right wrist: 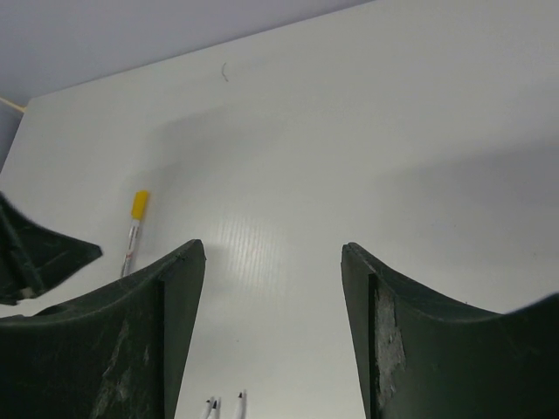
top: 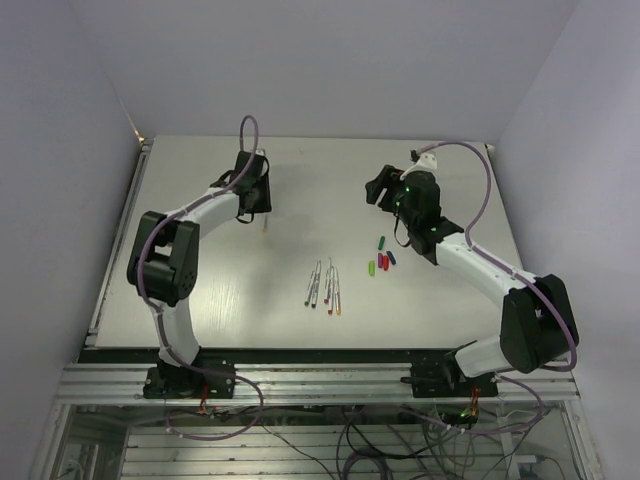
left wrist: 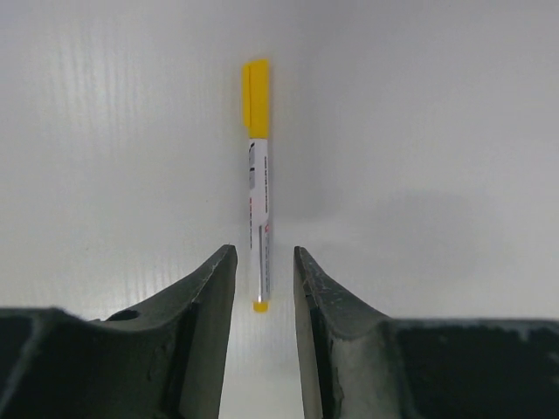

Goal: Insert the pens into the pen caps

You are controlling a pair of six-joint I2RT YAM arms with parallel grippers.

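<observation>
A white-barrelled marker with its yellow cap on [left wrist: 258,201] lies flat on the pale bench [top: 330,180], at ten o'clock from the uncapped grey-white pens [top: 325,287]. The left end effector [left wrist: 264,253] hovers above its tail, narrowly open, touching neither side. The right end effector [right wrist: 271,249] gapes wide, empty. This pen looks finished. Next, fetch another pen and one of the stubby coloured caps [top: 382,262] at their two o'clock.

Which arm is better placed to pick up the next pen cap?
Right. The right hand is open and empty, and the loose caps lie on its side. The left hand hovers above the yellow-capped pen, farther away.
</observation>
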